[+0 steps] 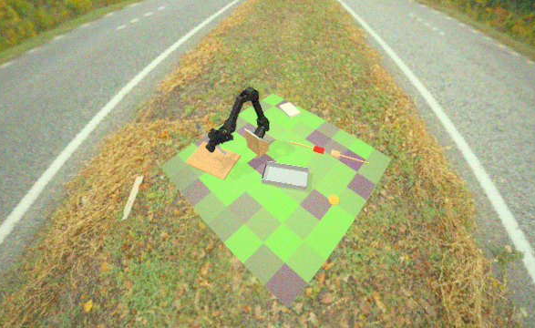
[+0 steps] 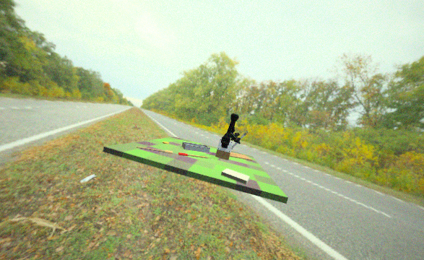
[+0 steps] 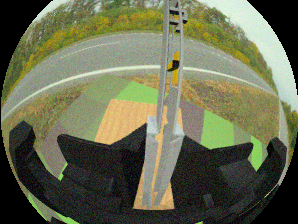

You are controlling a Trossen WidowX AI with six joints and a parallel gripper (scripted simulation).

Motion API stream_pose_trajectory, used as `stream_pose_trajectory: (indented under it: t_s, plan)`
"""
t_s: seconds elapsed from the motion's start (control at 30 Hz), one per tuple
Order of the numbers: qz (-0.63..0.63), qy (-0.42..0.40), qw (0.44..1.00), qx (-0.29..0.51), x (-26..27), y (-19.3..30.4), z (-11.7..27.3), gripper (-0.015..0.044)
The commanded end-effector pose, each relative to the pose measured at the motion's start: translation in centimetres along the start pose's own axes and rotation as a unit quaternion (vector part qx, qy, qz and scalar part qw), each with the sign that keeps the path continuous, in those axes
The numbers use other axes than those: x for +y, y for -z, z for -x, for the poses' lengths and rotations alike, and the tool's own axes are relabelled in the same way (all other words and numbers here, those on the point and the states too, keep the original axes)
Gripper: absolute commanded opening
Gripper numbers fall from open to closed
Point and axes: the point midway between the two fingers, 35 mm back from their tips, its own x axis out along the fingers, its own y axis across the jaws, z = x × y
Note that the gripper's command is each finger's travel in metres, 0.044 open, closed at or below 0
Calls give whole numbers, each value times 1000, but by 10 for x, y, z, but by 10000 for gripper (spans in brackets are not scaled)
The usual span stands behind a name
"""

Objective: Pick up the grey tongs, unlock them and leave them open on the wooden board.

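My gripper (image 1: 211, 146) (image 2: 238, 139) (image 3: 156, 128) is shut on the grey tongs (image 1: 199, 127) (image 2: 243, 136) (image 3: 173, 117), holding them in the air above the wooden board (image 1: 203, 162) (image 2: 243, 156) (image 3: 120, 120). The tongs slant: the hinge end, with yellow and black parts near it, points up and away, and the wide tips point down toward the board. Their two arms lie close together in the wrist view. The roasting tin (image 1: 285, 186) (image 2: 196, 147) stands on the checked mat with nothing across it. The fingertips' contact is partly hidden by the tongs.
A wooden block (image 1: 257, 144) (image 2: 222, 154) with a grey top stands upright close to the arm and board. A red-ended stick (image 1: 318, 149) (image 2: 183, 154), a pale wooden-headed stick (image 1: 335, 154), a whitish block (image 1: 289, 108) (image 2: 235, 175) and an orange disc (image 1: 334, 199) lie on the mat.
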Motion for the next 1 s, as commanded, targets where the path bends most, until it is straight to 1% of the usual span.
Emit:
stream_pose_trajectory:
  t_s: [0.0, 0.47, 0.97]
  plan:
    - [-6, -4, 1000, 27, 6, -4, -5, -150]
    - [1, -12, 988, 156, 12, -3, -21, -150]
    - [-8, -13, 955, 295, 6, -3, -27, -150]
